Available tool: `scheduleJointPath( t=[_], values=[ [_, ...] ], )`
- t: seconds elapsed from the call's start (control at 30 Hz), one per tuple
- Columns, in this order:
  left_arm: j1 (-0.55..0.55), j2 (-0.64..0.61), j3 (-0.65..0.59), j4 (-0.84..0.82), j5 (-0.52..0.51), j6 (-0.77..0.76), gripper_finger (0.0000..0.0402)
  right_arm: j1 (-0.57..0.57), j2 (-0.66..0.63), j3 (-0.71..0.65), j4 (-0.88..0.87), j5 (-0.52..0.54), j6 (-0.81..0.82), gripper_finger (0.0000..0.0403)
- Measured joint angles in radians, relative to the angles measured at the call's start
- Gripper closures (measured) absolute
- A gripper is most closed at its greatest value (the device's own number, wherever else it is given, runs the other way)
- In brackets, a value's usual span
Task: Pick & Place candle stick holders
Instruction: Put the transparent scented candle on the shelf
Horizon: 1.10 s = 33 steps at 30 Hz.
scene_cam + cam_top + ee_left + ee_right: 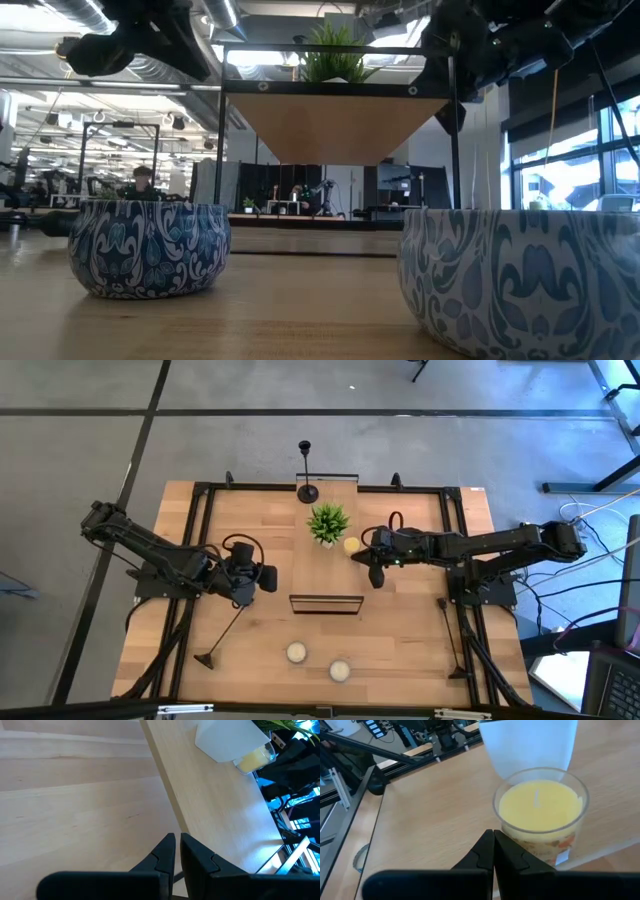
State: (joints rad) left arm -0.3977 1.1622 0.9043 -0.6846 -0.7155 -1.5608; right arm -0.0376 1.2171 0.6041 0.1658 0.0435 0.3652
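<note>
We observe the left tool closed, empty, above a candle stick holder lying on the table; the right tool is closed, empty, beside the yellow candle.

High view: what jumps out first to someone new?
Probably the green potted plant at the table's middle far side, with the yellow candle right beside it and the right gripper just by that candle. Next, the left gripper shut on nothing, above a candle stick holder that lies with its base toward the front left. Another holder stands alone at the far edge.
</note>
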Motion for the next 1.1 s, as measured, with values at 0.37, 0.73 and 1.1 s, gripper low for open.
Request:
scheduleJointPath(
  t=[0.37,0.73,1.1],
  values=[
    [0.0,0.0,0.0,0.0,-0.001,0.002,0.038,0.0,0.0,0.0,-0.002,0.042,0.02,0.0397],
    [0.0,0.0,0.0,0.0,-0.001,0.003,0.038,0.002,0.0,0.0,0.002,0.079,0.04,0.0397],
    [0.0,0.001,0.0,0.0,-0.018,0.003,0.038,0.051,0.0,0.001,0.044,0.136,0.071,0.0397]
  ],
)
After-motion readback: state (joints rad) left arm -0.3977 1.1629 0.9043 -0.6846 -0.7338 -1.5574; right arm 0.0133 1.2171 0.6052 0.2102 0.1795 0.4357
